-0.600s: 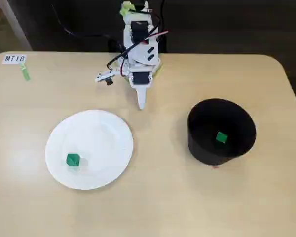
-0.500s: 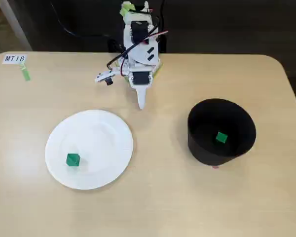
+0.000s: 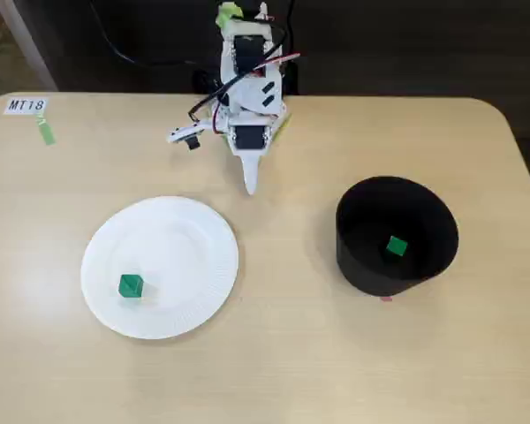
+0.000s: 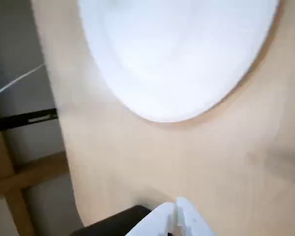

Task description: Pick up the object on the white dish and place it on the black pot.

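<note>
The tiny mid-green cube point(image 3: 130, 285) sits on the left front part of the white paper plate point(image 3: 172, 238), in the fixed view. The black pot point(image 3: 362, 256) stands to the right, with a paler green cube point(image 3: 397, 246) inside it. My gripper point(image 3: 251, 184) hangs at the folded arm near the table's back edge, tip down, jaws together and empty, well apart from both plate and pot. The blurred wrist view shows the plate point(image 4: 177, 54) at the top and my gripper point(image 4: 176, 219) at the bottom edge. The cube is out of sight there.
A white label reading MT18 point(image 3: 26, 105) and a strip of green tape point(image 3: 46, 132) lie at the back left corner. In the wrist view the table edge point(image 4: 54, 123) runs down the left side, with wooden framing beyond it.
</note>
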Controlling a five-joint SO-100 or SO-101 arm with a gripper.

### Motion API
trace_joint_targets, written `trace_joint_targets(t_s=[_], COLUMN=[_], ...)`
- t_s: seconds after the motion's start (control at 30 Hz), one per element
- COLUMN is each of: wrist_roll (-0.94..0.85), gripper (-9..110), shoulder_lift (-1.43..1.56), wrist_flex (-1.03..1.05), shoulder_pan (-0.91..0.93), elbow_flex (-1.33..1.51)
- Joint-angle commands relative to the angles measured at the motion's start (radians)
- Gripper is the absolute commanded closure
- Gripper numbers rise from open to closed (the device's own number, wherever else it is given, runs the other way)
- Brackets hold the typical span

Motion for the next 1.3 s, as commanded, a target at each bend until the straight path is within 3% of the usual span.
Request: trace_joint_targets(t_s=[0.0,0.2,0.67,1.27], wrist_roll=[-0.074,-0.135,-0.423,-0.548], gripper=[102,102,102,101], shoulder_lift=[-0.236,-0.575,-1.042,-1.830], wrist_flex=[0.003,0.011,-0.032,0.183], shoulder_pan=[0.025,0.095,0.443,0.508], elbow_flex=[-0.314,-0.604,-0.799,-1.489])
